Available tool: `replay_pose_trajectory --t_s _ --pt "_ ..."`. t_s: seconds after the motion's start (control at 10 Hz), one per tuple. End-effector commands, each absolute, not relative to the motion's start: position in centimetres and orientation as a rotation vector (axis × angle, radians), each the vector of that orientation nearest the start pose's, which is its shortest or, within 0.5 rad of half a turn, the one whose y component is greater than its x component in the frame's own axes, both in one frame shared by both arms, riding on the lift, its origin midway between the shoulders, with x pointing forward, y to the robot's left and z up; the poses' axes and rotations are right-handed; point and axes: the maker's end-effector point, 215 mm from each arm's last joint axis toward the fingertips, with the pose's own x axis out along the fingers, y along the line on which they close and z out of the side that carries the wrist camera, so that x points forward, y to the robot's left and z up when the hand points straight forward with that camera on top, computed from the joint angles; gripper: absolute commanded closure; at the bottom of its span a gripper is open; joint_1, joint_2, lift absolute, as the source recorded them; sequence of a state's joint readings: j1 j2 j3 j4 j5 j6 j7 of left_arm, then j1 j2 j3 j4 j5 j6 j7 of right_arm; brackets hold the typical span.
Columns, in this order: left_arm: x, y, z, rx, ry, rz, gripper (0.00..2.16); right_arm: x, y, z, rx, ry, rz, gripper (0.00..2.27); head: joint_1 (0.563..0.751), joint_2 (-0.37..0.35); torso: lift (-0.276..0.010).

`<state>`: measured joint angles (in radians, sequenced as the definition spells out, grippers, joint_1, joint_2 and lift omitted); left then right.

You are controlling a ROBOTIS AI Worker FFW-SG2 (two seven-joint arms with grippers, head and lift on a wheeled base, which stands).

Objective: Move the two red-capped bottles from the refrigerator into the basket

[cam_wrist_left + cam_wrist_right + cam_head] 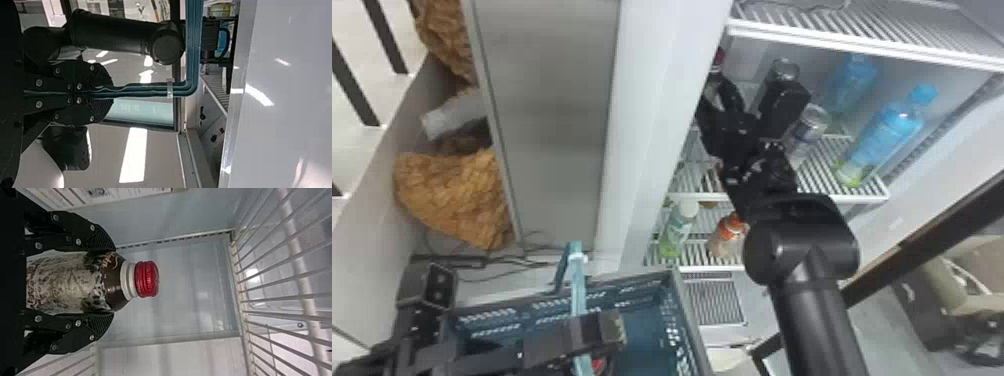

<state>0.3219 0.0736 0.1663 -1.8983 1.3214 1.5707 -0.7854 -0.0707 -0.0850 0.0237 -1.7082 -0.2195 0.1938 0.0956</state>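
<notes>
Left claw (pixel 604 328) clenched on basket handle (pixel 577 285), right claw (pixel 721 86) grasping red-capped bottle (pixel 66 282), base hidden.

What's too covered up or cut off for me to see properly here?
Head view: whether the red object in the basket is a bottle; the handle and the bottom edge hide part of it.
Right wrist view: the base of the red-capped bottle, hidden by the right pincer.
Head view: one side of the orange-capped bottle, behind the right arm.
</notes>
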Motion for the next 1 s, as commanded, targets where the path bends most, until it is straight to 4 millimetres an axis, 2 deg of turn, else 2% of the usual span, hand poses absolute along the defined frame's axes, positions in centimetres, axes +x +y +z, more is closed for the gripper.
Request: replay_pose_trajectory --t_s 0.0,0.6,0.9 --pt "23.0 1.8 -27.8 -1.525 0.859 -1.423 1.2 60.7 -20.4 -26.7 0.138 -0.034 0.171 1.28 0.695 -0.248 0.0" --pt "22.8 1.8 -27.8 -1.531 0.859 -1.423 1.2 54.7 -18.9 -25.9 0.185 0.004 0.224 1.28 0.695 -0.245 0.0" --pt "22.9 1.7 -27.8 -1.531 0.859 -1.423 1.2 50.9 -19.7 -25.1 0.201 0.018 0.224 1.28 0.695 -0.254 0.0"
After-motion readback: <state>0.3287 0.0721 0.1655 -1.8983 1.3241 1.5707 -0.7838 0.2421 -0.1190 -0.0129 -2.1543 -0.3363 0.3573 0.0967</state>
